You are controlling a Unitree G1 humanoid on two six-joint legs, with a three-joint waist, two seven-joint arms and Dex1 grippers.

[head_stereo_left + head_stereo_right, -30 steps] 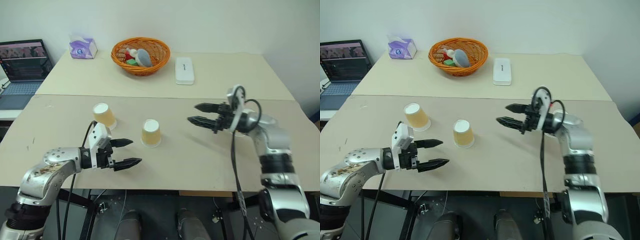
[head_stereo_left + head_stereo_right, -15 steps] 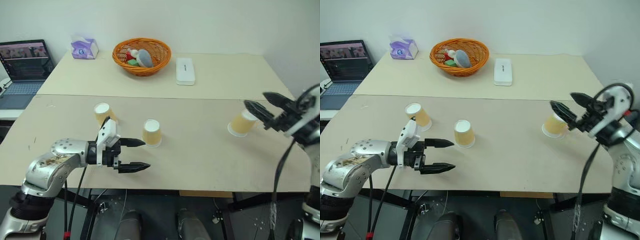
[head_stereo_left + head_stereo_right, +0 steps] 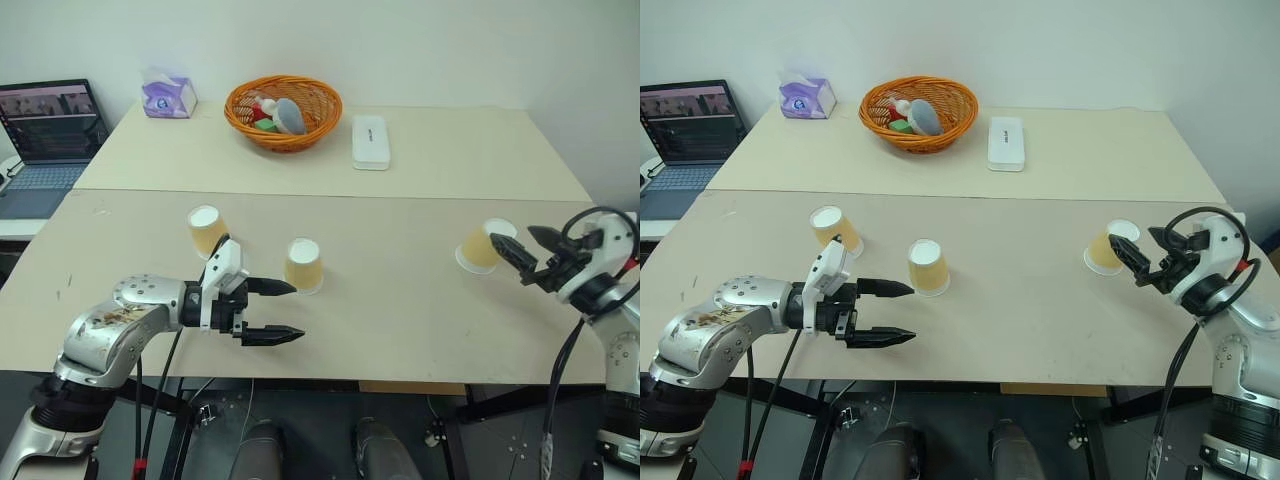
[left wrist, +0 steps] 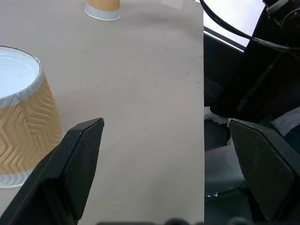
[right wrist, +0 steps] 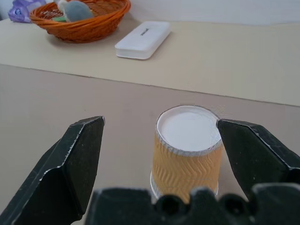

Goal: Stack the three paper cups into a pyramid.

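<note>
Right cup (image 5: 188, 152) just beyond open jaws

1. The right gripper (image 3: 522, 249) has moved from the middle of the frame to the right edge. It now stands with jaws wide just beside the third paper cup (image 3: 479, 246), which it covered before.
2. Its fingers pointed to the left of the frame before; now they point to the upper left.
3. The left gripper (image 3: 277, 312) has moved a little to the right, nearer to the middle cup (image 3: 303, 265).
</note>
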